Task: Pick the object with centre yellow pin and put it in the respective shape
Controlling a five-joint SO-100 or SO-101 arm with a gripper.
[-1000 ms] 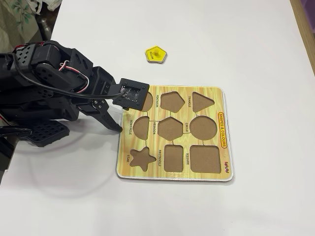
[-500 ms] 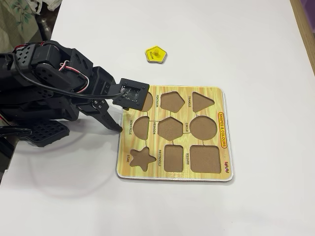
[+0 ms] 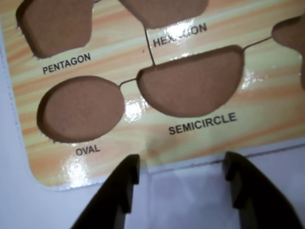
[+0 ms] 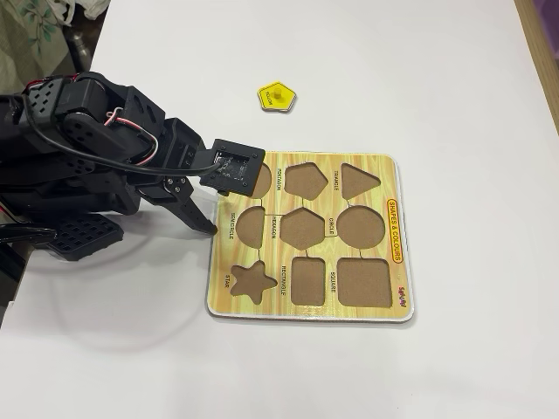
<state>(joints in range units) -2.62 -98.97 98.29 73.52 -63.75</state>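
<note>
While nothing has shifted over the last second, the gripper (image 3: 181, 183) hangs empty, jaws apart, over the shape board's (image 4: 384, 192) nine o'clock edge; the pentagon cut-out (image 4: 306, 181) waits unfilled, and the yellow pentagon piece (image 4: 276, 96) lies untouched at twelve o'clock, so the pick looks unstarted.

The wrist view looks down on a corner of the yellow wood-grain shape board (image 3: 143, 157) lying on the white counter (image 3: 14, 200). The brown cut-out labelled PENTAGON (image 3: 55, 24) sits at the upper left, the oval recess (image 3: 81, 109) below it, and the semicircle recess (image 3: 190, 83) beside that. The end effector (image 3: 182, 179) enters from the bottom edge, its dark fingers (image 3: 121, 186) spread apart and empty, just off the board's edge.
</note>
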